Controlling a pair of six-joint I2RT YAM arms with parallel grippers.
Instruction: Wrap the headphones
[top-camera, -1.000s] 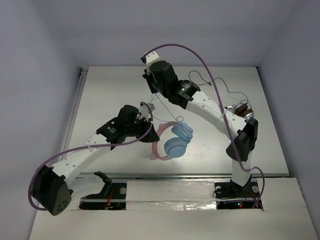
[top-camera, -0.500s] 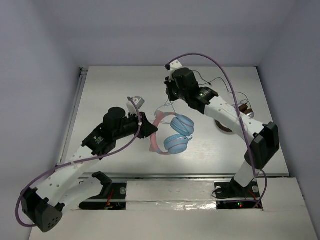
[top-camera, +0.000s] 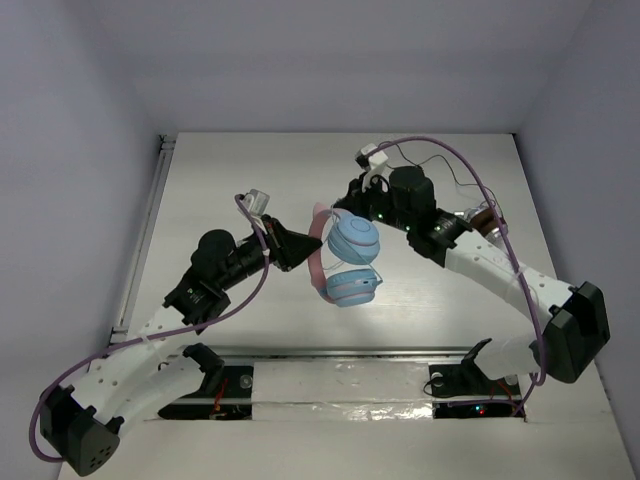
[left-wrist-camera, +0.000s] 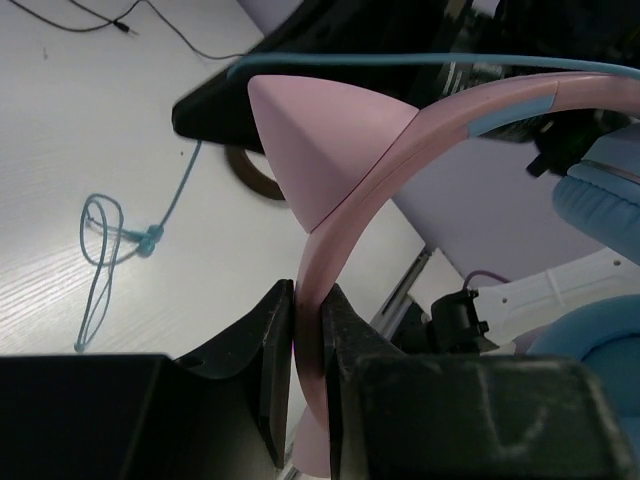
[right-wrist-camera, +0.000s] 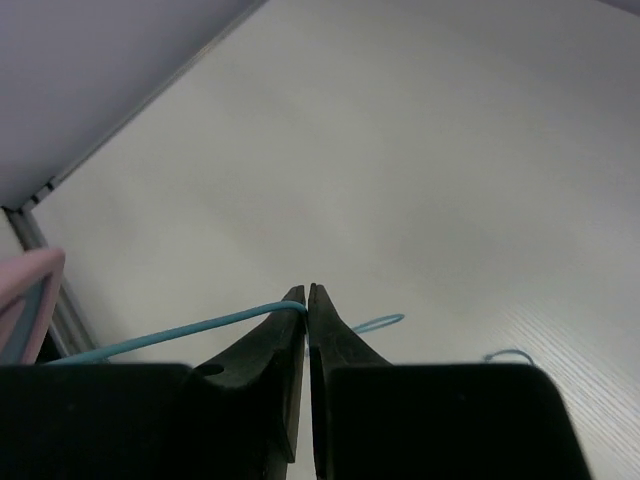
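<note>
It reads as a robotics lab test cell: a bare white table (top-camera: 210, 190) boxed in by plain lavender walls (top-camera: 340, 60), with the left arm (top-camera: 150, 330) and right arm (top-camera: 500, 270) mounted at its near edge and purple cabling (top-camera: 432, 139) looping off them.

The left end effector (left-wrist-camera: 308, 298) has its two black fingers (left-wrist-camera: 268, 370) pressed together on the pink headband (left-wrist-camera: 340, 225) of the headphones (left-wrist-camera: 450, 115). Just above the grip, a pink cat-ear point (left-wrist-camera: 320, 135) juts out from the band, which curves up and to the right. Two light-blue ear cups (left-wrist-camera: 600, 200) show at the right edge. The thin light-blue cable (left-wrist-camera: 400, 60) runs straight across the top, and more of it hangs in loose loops over the white table (left-wrist-camera: 60, 130). A thin black wire (left-wrist-camera: 90, 18) lies at the top left.
</note>
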